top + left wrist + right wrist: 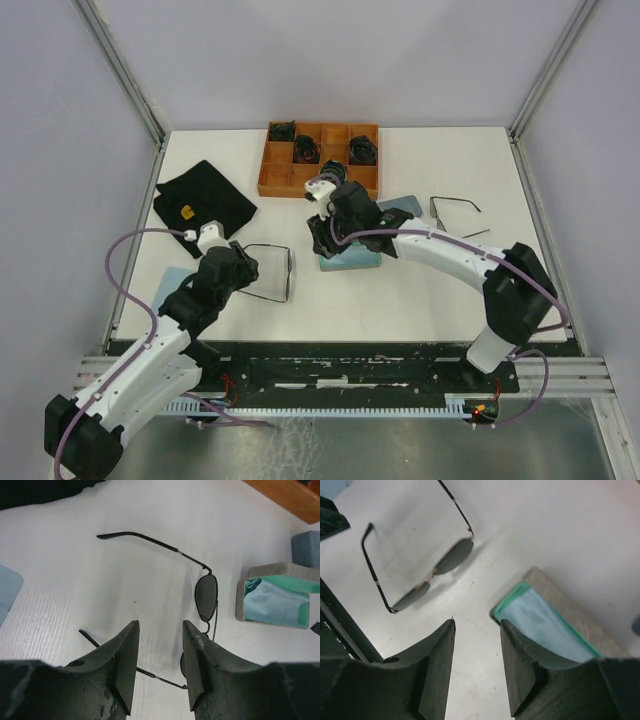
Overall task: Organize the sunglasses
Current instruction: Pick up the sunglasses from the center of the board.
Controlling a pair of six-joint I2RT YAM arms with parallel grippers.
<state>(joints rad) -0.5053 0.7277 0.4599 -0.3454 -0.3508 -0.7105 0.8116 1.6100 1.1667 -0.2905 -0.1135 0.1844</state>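
Note:
One pair of sunglasses (272,272) lies unfolded on the white table, lenses to the right. My left gripper (243,268) hovers over its near arm, jaws open; in the left wrist view the thin arm (155,676) runs under the gap of that gripper (160,630), untouched by either pad. A second pair of sunglasses (455,208) lies at the right. My right gripper (322,240) stands open and empty beside an open grey case (352,258). In the right wrist view this gripper (477,627) is over bare table, the case's pale blue lining (550,625) to its right and the first pair of sunglasses (432,572) beyond.
A wooden compartment tray (268,172) with dark coiled bundles stands at the back. A black cloth (203,200) lies at the left. A blue-grey case (405,205) sits behind the right arm, and a pale blue cloth (172,280) shows by the left arm.

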